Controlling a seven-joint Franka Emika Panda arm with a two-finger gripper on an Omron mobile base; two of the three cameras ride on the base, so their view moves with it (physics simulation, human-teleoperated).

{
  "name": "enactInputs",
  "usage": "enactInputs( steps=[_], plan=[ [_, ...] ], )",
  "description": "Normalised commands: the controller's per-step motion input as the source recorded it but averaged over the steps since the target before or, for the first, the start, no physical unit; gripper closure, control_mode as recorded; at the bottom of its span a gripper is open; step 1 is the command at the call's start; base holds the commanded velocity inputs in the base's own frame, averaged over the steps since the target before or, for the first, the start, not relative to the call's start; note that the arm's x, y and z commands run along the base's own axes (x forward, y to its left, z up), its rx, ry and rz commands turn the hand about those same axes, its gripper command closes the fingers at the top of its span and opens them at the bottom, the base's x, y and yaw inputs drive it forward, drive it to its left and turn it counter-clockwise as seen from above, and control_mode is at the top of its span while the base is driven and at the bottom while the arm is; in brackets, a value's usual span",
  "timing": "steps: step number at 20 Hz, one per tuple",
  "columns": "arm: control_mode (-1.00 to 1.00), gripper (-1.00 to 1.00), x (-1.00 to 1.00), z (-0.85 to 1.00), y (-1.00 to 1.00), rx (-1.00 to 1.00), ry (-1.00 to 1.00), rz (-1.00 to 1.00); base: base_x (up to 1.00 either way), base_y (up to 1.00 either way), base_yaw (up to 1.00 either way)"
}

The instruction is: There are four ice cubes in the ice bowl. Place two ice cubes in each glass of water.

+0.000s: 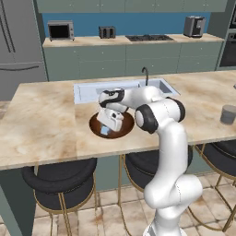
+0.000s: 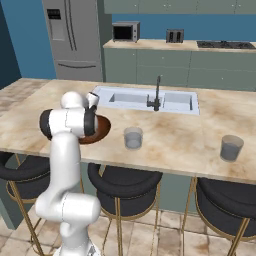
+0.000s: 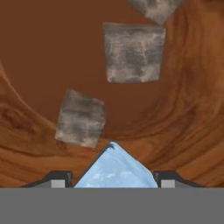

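Reaching down into the wide, shallow, reddish-brown wooden bowl (image 1: 94, 126) on the marble-patterned island counter (image 1: 41, 124), my two-finger gripper (image 3: 113, 177) sits low over the bowl's darker inside. Through the hand camera, a small pale blue translucent ice cube (image 3: 114, 168) lies right between my two dark fingertips (image 3: 59, 179), one tip on each side of it, with one corner of the cube pointing away from me. My jaws stand partway apart around this cube; whether the pads actually press on it I cannot tell.

Two more ice cubes, greyish and mottled, rest on the bowl's floor beyond my fingers: one (image 3: 81, 118) just past the blue cube and a little to its left in the hand view, another (image 3: 133, 52) farther on, and the edge of a fourth (image 3: 153, 8) cuts the frame's top. None of these three touches my fingers.

From the left base camera my gripper (image 1: 107, 130) points into the bowl, the blue cube (image 1: 105, 131) showing beneath it.

From the right base camera, the first short clear bluish-grey tumbler (image 2: 133, 138) stands on the counter near the bowl (image 2: 102, 129), to my right of it. The second tumbler (image 2: 231, 148) stands well apart, farther right along the same counter edge. A pale sink (image 2: 145, 100) with a dark tap lies behind them.
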Motion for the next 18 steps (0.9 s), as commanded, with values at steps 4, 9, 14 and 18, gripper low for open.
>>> enactInputs(
  steps=[4, 9, 14, 18],
  plan=[
    [-1.0, 1.0, -0.05, 0.62, -0.14, 0.0, 0.04, 0.0, 0.0, 0.0, 0.0],
    [-1.0, 1.0, -0.38, 0.9, -0.72, 0.0, 0.02, 0.0, 0.0, 0.0, 0.0],
    [-1.0, 1.0, -0.47, 0.49, -1.0, -0.01, 0.0, 0.0, 0.0, 0.0, 0.0],
    [-1.0, 1.0, -0.65, 0.06, -1.0, -0.1, -0.06, 0.0, 0.0, 0.0, 0.0]
  ],
)
